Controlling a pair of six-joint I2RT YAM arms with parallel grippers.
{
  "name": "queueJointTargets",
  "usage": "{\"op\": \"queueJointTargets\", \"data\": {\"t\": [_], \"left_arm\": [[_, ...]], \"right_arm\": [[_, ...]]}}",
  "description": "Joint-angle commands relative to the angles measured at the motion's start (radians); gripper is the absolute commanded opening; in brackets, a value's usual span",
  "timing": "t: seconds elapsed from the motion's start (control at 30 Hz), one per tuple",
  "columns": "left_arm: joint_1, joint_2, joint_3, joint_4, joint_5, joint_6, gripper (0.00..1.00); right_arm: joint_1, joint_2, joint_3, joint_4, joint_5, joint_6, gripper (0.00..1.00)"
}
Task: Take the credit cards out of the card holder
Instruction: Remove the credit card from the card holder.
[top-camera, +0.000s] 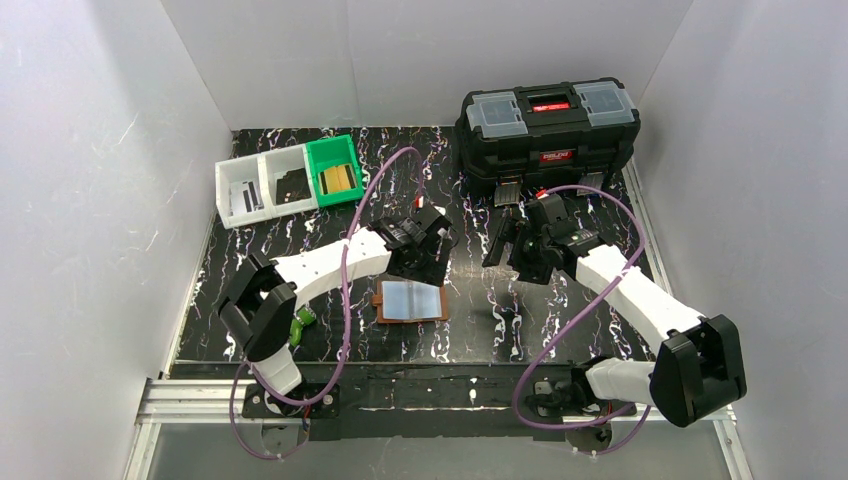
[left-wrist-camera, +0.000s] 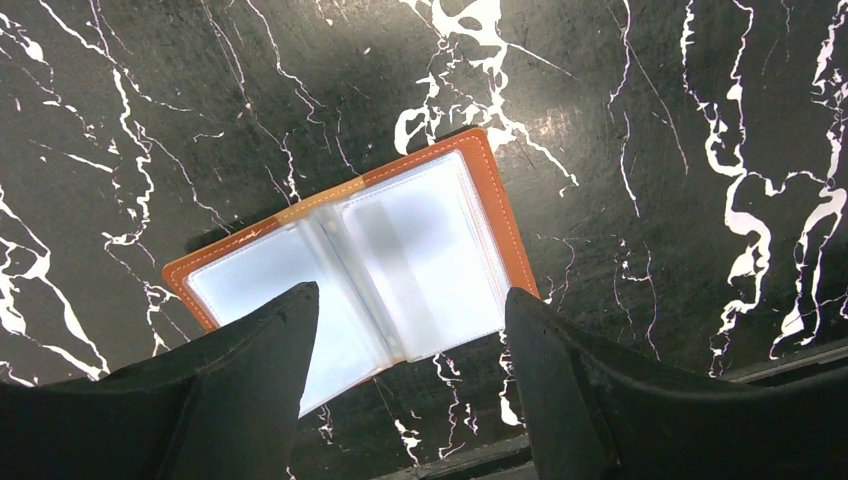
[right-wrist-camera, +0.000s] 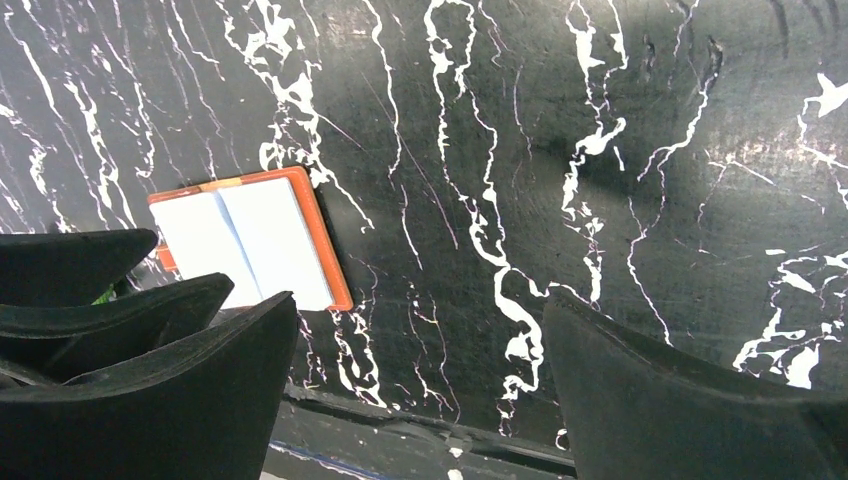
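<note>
Left gripper (left-wrist-camera: 410, 295) nearest: black fingers spread, nothing between them, hovering just over the card holder (left-wrist-camera: 430, 240). Card holder lies open and flat on the black marbled table (left-wrist-camera: 650, 120), brown rim framing pale glossy pockets. Right gripper (right-wrist-camera: 418, 298) stands right of the card holder, apart from it, jaws spread wide, empty. Black toolbox (top-camera: 548, 125) sits beyond the card holder, rightward; white and green bins (top-camera: 288, 182) beyond it, leftward.

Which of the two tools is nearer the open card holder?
The left tool: it is open, and the card holder shows between its fingers. The right tool, also open, hangs above the marbled table off to the holder's side.
</note>
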Motion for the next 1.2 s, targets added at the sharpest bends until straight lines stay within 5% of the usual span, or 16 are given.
{"op": "queueJointTargets", "data": {"t": [0.0,0.83,1.0,1.17], "left_arm": [[-0.016,0.013,-0.007,0.005,0.016,-0.017,0.67],[-0.070,0.092,-0.150,0.105,0.028,-0.081,0.56],[-0.070,0.136,-0.152,0.104,0.029,-0.084,0.46],[-0.070,0.163,-0.141,0.104,0.026,-0.079,0.23]], "right_arm": [[-0.005,0.004,-0.008,0.028,0.011,0.013,0.98],[-0.005,0.061,-0.016,0.071,-0.044,0.038,0.98],[-0.005,0.065,-0.010,0.069,-0.041,0.036,0.98],[-0.005,0.064,-0.015,0.070,-0.040,0.038,0.98]]}}
